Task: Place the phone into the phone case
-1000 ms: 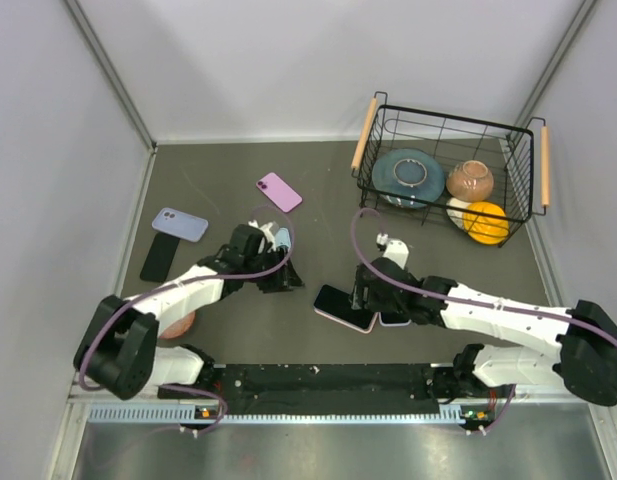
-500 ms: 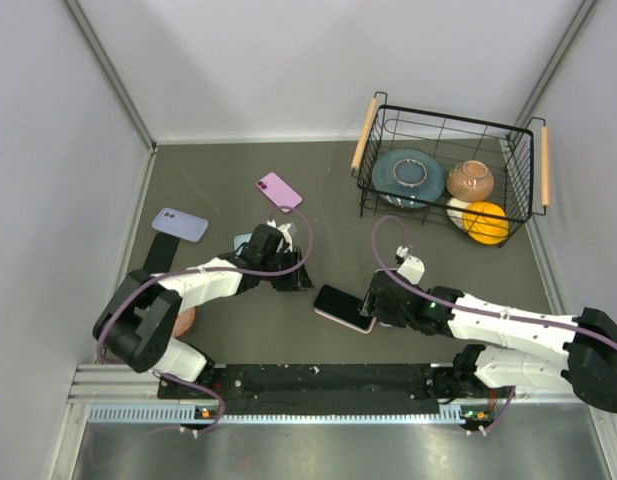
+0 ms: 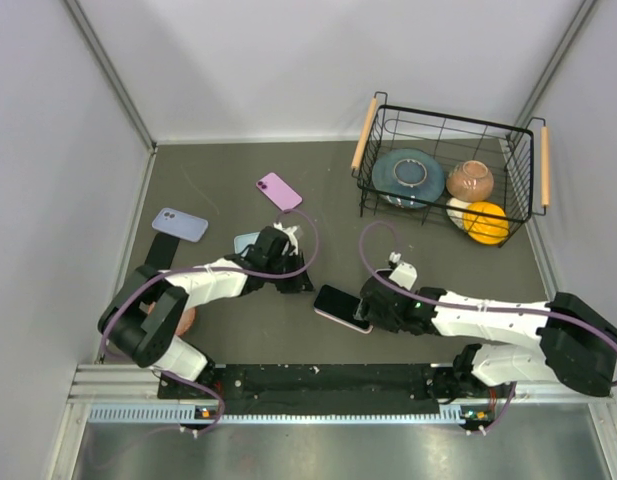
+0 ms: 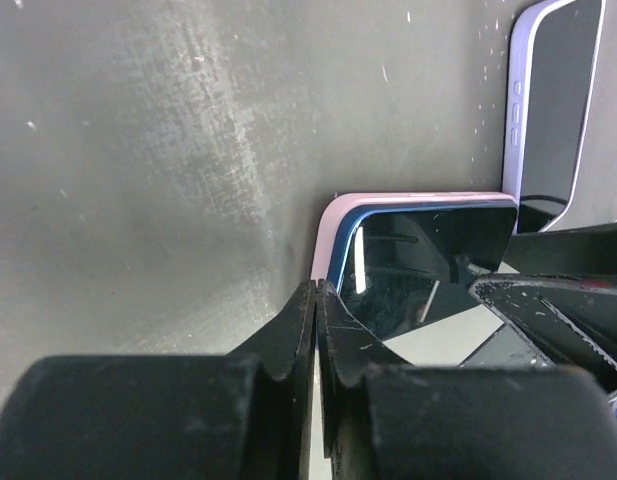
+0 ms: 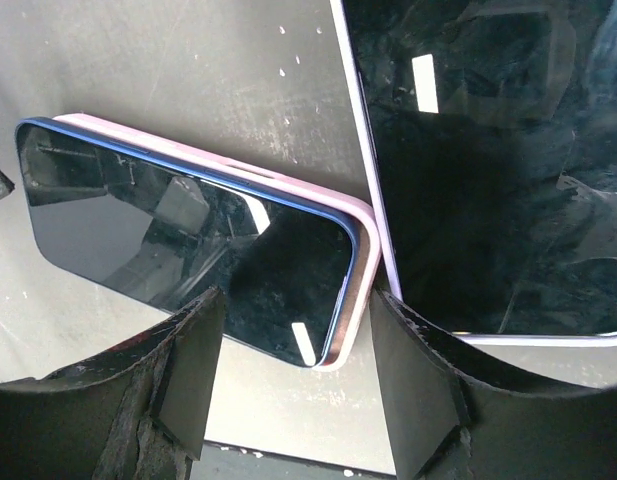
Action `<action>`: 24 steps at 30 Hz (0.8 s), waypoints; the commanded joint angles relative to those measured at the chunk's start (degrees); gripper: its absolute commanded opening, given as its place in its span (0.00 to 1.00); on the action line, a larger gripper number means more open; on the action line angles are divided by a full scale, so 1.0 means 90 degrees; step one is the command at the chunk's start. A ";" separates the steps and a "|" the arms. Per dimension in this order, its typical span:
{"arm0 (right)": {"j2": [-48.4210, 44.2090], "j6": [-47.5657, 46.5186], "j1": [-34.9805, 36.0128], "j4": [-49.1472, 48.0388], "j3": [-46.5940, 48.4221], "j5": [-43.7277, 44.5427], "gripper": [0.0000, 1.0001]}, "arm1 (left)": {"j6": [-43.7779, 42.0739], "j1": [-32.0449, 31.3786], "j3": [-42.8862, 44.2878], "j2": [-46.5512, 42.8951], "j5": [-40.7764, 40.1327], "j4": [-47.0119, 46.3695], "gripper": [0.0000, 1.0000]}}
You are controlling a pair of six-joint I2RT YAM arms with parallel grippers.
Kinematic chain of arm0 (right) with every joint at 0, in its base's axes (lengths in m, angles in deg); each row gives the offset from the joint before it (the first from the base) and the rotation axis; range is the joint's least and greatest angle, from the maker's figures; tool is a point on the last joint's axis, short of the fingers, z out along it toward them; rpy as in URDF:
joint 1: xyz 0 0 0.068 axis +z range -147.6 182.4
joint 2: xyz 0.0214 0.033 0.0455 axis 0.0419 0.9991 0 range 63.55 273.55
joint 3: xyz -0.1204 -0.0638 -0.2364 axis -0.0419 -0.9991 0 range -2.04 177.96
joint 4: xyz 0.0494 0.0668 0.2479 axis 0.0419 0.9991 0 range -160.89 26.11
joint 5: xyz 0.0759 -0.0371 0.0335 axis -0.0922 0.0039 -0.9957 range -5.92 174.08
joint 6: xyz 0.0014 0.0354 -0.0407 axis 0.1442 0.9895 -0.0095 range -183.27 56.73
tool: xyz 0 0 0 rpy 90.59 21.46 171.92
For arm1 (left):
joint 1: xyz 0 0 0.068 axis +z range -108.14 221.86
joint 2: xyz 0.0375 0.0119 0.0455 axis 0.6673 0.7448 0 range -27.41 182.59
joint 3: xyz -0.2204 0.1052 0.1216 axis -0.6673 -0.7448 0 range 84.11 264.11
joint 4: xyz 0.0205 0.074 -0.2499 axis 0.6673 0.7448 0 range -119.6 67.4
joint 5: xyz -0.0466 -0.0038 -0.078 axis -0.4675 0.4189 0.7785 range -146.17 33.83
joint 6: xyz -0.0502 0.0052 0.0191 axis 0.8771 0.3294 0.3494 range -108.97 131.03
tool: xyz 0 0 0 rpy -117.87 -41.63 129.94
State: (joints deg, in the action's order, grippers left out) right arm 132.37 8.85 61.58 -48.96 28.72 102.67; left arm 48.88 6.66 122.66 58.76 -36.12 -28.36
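A dark phone with a blue edge (image 3: 338, 303) lies on a pink phone case (image 3: 344, 323) on the table between the arms. In the right wrist view the phone (image 5: 178, 245) shows the case's pink rim (image 5: 360, 290) along one long side and one end. My right gripper (image 5: 298, 375) is open and hangs just above that end, with its fingers either side of it. My left gripper (image 4: 316, 292) is shut and empty, its tips at the corner of the pink case (image 4: 326, 232). In the top view it (image 3: 302, 278) sits just left of the phone.
A second phone with a lavender edge (image 5: 478, 170) lies right beside the cased one. A purple phone (image 3: 279, 191), a blue case (image 3: 180, 224) and a black phone (image 3: 158, 256) lie at the left. A wire basket (image 3: 365, 180) with dishes stands at the back right.
My left gripper has moved right, up to the pink case's corner. My right gripper has come down over the end of the phone.
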 commanded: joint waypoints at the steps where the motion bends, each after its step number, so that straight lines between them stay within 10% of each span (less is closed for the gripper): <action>1: 0.0302 0.0063 0.0075 -0.0366 0.0205 -0.0044 0.59 | 0.0004 -0.0141 0.0034 0.0113 0.0086 -0.0323 0.01; 24: 0.0459 0.0610 0.0807 -0.1421 -0.0059 0.0307 0.30 | 0.0415 -0.0767 -0.0007 0.0065 -0.0587 0.0085 0.00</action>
State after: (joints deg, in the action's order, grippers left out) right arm 134.25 10.83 66.14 -50.82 27.93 108.55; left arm 52.94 2.29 120.67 58.69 -40.69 -32.60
